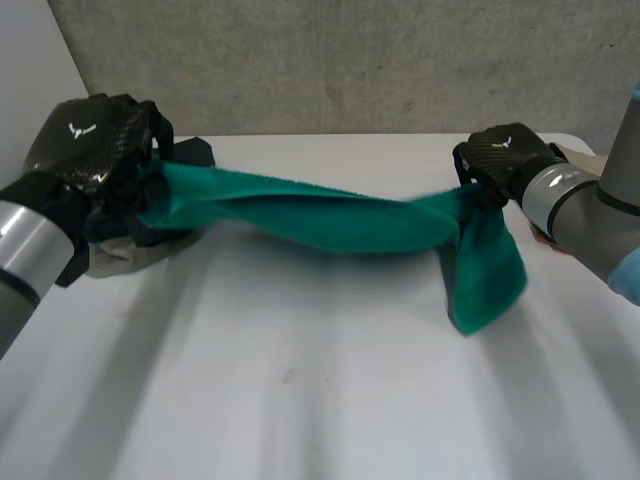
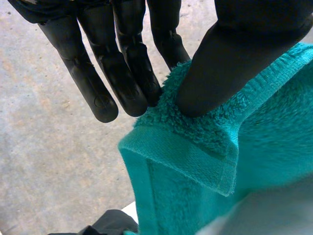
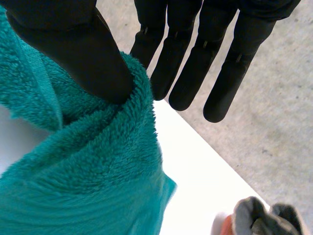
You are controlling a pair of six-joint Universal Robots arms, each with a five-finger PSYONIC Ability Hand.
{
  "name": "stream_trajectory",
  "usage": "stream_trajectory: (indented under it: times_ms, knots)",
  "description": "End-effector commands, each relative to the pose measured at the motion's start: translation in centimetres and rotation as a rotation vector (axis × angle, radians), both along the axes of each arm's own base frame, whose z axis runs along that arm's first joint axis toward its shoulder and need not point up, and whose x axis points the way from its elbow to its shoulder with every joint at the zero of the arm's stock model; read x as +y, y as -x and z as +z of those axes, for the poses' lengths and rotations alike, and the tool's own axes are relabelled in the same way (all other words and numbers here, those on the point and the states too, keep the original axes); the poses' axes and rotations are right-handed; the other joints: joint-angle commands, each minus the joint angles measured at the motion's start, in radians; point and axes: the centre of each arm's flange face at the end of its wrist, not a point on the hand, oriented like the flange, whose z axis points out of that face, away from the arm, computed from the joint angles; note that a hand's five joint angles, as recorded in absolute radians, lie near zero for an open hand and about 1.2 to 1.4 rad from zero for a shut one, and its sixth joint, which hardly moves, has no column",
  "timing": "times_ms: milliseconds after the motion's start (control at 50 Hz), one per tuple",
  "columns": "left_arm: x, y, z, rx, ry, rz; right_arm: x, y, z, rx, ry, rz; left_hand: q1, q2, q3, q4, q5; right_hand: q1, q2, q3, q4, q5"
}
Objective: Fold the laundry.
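Head view, fluffy teal towel (image 1: 330, 215) sagging between left hand (image 1: 95, 140) and right hand (image 1: 505, 155), fingers (image 2: 129, 73) pinching its ends

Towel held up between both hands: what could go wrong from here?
1. The left hand and right hand each pinch only a small bit of the towel edge under the thumb; it may slip out.
2. The towel hangs twisted, one end drooping below the right hand, so the fold may come out crooked.

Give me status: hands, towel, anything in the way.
Left hand pinching green towel at one end, right hand at the other. Towel stretched between them, one part drooping by right hand. Heaped clothes beside left hand.
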Motion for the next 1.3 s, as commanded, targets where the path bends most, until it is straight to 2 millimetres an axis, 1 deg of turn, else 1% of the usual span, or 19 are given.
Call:
stream_trajectory:
  times_ms: [20, 100, 140, 180, 200, 260, 320, 360, 400, 440, 480, 500, 560, 640, 700, 760, 900, 1040, 1300]
  knots:
    - [0.9, 0.1, -1.1, 0.003, -0.022, -0.026, -2.3, -1.1, -2.0, -0.041, 0.09, -0.002, 0.243, 0.196, 0.203, 0.197, 0.223, 0.309, 0.213, 0.206, 0.197, 0.206]
    - [0.6, 0.7, -3.0, -0.02, -0.084, -0.044, -4.5, -1.8, -5.5, -0.003, 0.147, -0.022, 0.243, 0.196, 0.203, 0.197, 0.223, 0.042, -0.054, -0.062, -0.07, -0.061]
    - [0.4, 1.1, -4.0, -0.036, -0.116, -0.05, -6.0, -1.7, -7.2, 0.036, 0.184, -0.088, 0.243, 0.196, 0.203, 0.197, 0.223, -0.327, -0.422, -0.43, -0.438, -0.43]
    - [0.3, 1.2, -4.5, -0.047, -0.134, -0.05, -6.7, -1.3, -8.0, 0.064, 0.204, -0.154, 0.243, 0.196, 0.203, 0.197, 0.223, -0.837, -0.933, -0.94, -0.949, -0.94]
    - [0.2, 1.3, -4.7, -0.058, -0.143, -0.048, -7.0, -0.8, -8.0, 0.09, 0.228, -0.216, 0.243, 0.196, 0.203, 0.197, 0.223, -0.913, -1.008, -1.016, -1.025, -1.016]
    - [0.2, 1.4, -4.8, -0.072, -0.145, -0.045, -6.9, -0.2, -7.6, 0.1, 0.232, -0.272, 0.243, 0.196, 0.203, 0.197, 0.223, -0.913, -1.008, -1.016, -1.025, -1.016]
    - [0.1, 1.4, -4.5, -0.072, -0.139, -0.038, -5.5, 0.2, -5.6, 0.063, 0.224, -0.273, 0.243, 0.196, 0.203, 0.197, 0.223, -0.913, -1.008, -1.016, -1.025, -1.016]
    - [-0.1, 1.3, -4.0, -0.066, -0.125, -0.03, -3.5, 0.6, -3.7, 0.032, 0.185, -0.255, 0.243, 0.196, 0.203, 0.197, 0.223, -0.913, -1.008, -1.016, -1.025, -1.016]
    - [-0.1, 1.2, -3.6, -0.063, -0.109, -0.027, -1.9, 0.9, -2.8, 0.022, 0.137, -0.234, 0.243, 0.196, 0.203, 0.197, 0.223, -0.913, -1.008, -1.016, -1.025, -1.016]
    - [-0.1, 1.2, -3.1, -0.06, -0.092, -0.025, 0.7, 1.3, -2.3, 0.016, 0.036, -0.199, 0.243, 0.196, 0.203, 0.197, 0.223, -0.86, -0.956, -0.964, -0.972, -0.963]
    - [-0.1, 1.1, -2.7, -0.056, -0.081, -0.024, 2.4, 1.5, -2.7, 0.014, -0.042, -0.176, 0.243, 0.196, 0.203, 0.197, 0.223, -0.807, -0.903, -0.911, -0.919, -0.911]
    - [-0.2, 1.1, -2.5, -0.054, -0.073, -0.022, 4.2, 1.7, -3.3, 0.021, -0.123, -0.157, 0.243, 0.196, 0.203, 0.197, 0.223, -0.758, -0.853, -0.861, -0.87, -0.861]
    - [-0.3, 1.1, -2.3, -0.051, -0.063, -0.02, 7.2, 1.8, -4.6, 0.05, -0.224, -0.12, 0.243, 0.196, 0.203, 0.197, 0.223, -0.678, -0.774, -0.782, -0.79, -0.781]
    - [-0.6, 1.0, -2.0, -0.048, -0.059, -0.016, 9.4, 1.6, -7.1, 0.086, -0.249, -0.065, 0.243, 0.196, 0.203, 0.197, 0.223, -0.605, -0.7, -0.708, -0.716, -0.708]
    - [-0.7, 1.0, -2.0, -0.044, -0.057, -0.013, 9.9, 1.1, -9.1, 0.107, -0.198, -0.027, 0.243, 0.196, 0.203, 0.197, 0.223, -0.593, -0.688, -0.696, -0.705, -0.696]
    - [-0.9, 1.0, -2.0, -0.044, -0.057, -0.011, 9.3, 0.2, -10.8, 0.12, -0.114, 0.0, 0.243, 0.196, 0.203, 0.197, 0.223, -0.552, -0.647, -0.655, -0.664, -0.655]
    - [-1.1, 1.0, -2.0, -0.048, -0.055, -0.006, 7.8, -0.6, -13.1, 0.15, -0.096, 0.019, 0.243, 0.196, 0.203, 0.197, 0.223, -0.531, -0.627, -0.634, -0.643, -0.634]
    - [-1.3, 0.7, -2.0, -0.047, -0.053, 0.006, 6.1, -1.3, -13.9, 0.154, -0.069, 0.014, 0.243, 0.196, 0.203, 0.197, 0.223, -0.397, -0.492, -0.5, -0.508, -0.5]
    - [-1.6, 0.2, -2.0, -0.047, -0.054, 0.023, 5.1, -2.4, -13.4, 0.142, -0.031, 0.029, 0.243, 0.196, 0.203, 0.197, 0.223, -0.332, -0.427, -0.435, -0.443, -0.435]
